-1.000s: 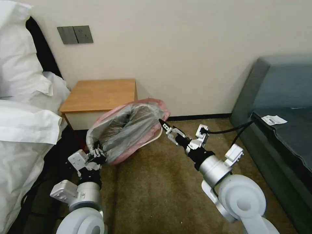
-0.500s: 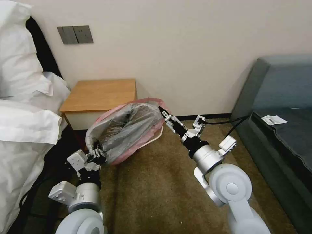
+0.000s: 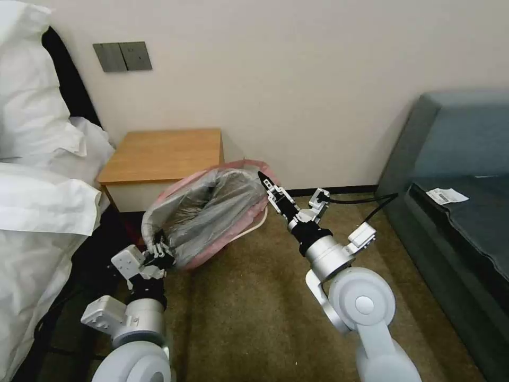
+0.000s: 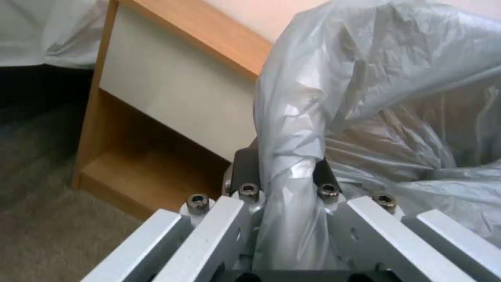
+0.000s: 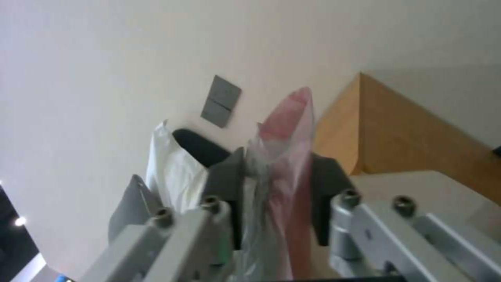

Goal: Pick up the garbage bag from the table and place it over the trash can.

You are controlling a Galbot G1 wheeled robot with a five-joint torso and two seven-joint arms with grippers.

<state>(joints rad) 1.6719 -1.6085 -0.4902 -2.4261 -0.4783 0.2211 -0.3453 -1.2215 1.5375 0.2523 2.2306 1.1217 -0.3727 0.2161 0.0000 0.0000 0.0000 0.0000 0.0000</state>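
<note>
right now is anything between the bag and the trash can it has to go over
Nothing visible does. The garbage bag hangs open between the left gripper and right gripper, the left shut on its edge and the right still closing on it, directly above the trash can, whose cream rim peeks out just below it.

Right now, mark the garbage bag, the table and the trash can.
garbage bag [image 3: 212, 212]: head view, crinkled grey side.
table [image 3: 164, 151]: head view, bare wooden top.
trash can [image 3: 253, 227]: head view, cream rim showing beneath the bag.
</note>
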